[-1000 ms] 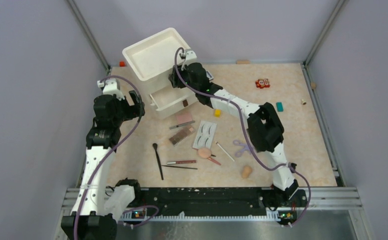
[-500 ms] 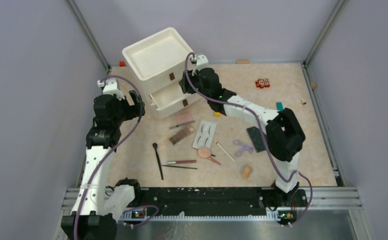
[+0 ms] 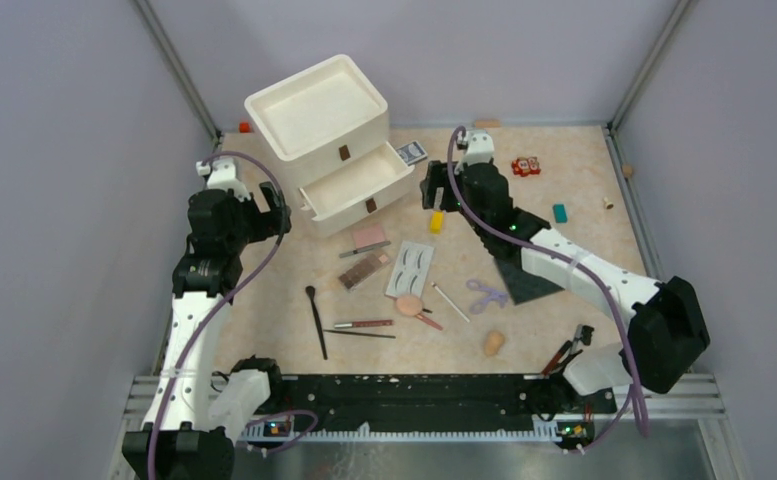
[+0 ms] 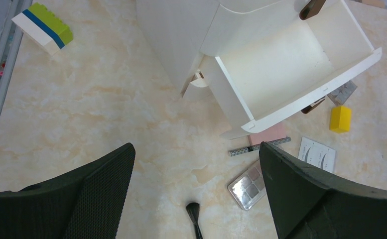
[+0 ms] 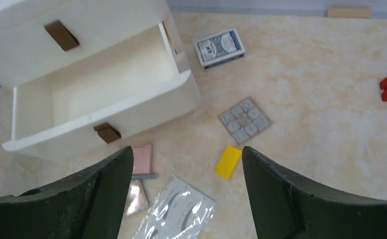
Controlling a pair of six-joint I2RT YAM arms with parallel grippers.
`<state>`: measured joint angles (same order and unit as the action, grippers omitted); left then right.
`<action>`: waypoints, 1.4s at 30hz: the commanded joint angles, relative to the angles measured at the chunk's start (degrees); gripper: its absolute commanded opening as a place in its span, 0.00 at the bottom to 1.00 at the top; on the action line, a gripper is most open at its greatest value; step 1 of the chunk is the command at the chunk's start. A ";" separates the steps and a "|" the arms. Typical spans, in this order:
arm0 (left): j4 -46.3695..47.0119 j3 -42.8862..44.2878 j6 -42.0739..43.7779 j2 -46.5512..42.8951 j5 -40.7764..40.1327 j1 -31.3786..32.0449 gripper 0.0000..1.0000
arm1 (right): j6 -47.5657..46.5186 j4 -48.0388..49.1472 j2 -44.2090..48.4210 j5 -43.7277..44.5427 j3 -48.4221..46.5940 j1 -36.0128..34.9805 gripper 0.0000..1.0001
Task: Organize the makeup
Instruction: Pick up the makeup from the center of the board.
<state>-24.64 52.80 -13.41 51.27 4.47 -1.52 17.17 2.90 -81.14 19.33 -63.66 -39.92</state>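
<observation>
Fingers (image 5: 101,194) spread wide and empty on our right gripper (image 5: 186,152) and left gripper (image 4: 196,149), we hover beside the drawer unit (image 3: 314,110), its lower drawer (image 3: 349,188) open, presumably to take the eyelash card (image 3: 411,268), palette (image 3: 364,270) and pink compact (image 3: 369,237) lying just in front of it.

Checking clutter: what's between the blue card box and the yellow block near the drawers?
A grey studded tile lies between the card box and yellow block; right wrist view shows it.
</observation>
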 commanded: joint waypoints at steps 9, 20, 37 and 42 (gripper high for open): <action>-1.11 -3.50 0.49 -2.62 0.77 0.02 0.99 | 3.70 5.84 2.96 -9.84 14.63 -5.78 0.78; -0.93 -3.14 1.54 -2.79 -0.76 -0.06 0.99 | -1.35 22.54 -15.21 -5.16 11.67 -13.47 0.85; -0.27 -2.96 1.63 -2.25 0.18 -0.05 0.99 | -0.94 28.82 -33.51 3.75 -2.70 -13.52 0.91; -0.23 -2.87 1.63 -2.09 0.48 -0.06 0.99 | -0.49 29.25 -37.32 3.55 -5.09 -13.58 0.91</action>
<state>-27.05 49.39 -12.25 49.28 4.27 -1.52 16.53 29.82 -115.85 21.61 -65.69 -52.88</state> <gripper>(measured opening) 0.989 0.906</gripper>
